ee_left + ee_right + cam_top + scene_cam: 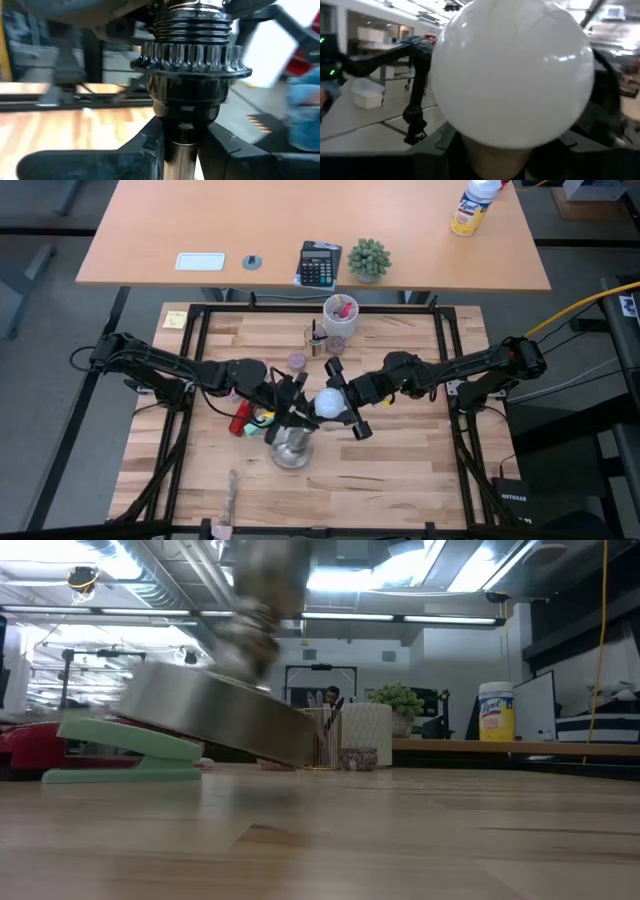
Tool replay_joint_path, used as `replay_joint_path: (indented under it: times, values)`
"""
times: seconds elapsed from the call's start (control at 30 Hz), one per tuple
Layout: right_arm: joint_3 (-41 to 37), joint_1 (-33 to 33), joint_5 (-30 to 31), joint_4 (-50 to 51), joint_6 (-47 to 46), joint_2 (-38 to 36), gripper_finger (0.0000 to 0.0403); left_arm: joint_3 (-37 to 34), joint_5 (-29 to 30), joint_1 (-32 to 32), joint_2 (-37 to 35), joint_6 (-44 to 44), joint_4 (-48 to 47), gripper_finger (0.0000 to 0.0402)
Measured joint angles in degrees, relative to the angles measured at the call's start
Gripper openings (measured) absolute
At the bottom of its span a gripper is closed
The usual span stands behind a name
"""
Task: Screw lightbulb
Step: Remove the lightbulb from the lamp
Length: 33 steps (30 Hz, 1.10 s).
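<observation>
Right gripper (pixel 338 402) pinches the frosted-white round lightbulb (pixel 512 75) by the neck under the globe; light, slippery glass, so gentle squeeze. Left gripper (pixel 181 150) clamps the silvery metal socket stand (pixel 192 60) by its stem.

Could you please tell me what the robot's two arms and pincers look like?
Both arms are dark, slim and jointed, with black cables along them. The left pincer and the right pincer have two dark, angular fingers each.

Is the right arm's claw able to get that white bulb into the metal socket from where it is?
Probably yes: the right gripper holds the lightbulb beside the socket stand, which the left gripper grips.
</observation>
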State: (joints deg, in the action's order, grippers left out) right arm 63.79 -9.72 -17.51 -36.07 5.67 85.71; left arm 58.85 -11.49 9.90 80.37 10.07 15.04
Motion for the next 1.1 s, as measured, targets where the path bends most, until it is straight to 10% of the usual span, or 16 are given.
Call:
replay_joint_path:
  times: [0.33,1.1]
  values:
    - [0.00,0.02,4.92,2.28,-3.57,-0.02,0.0174,-0.02,12.22,0.82,1.45,-9.39,0.52,0.0084]
    - [0.07,-0.02,4.91,6.13,-0.78,-0.07,0.0163,-0.07,11.99,1.35,1.21,3.03,-4.71,0.0223]
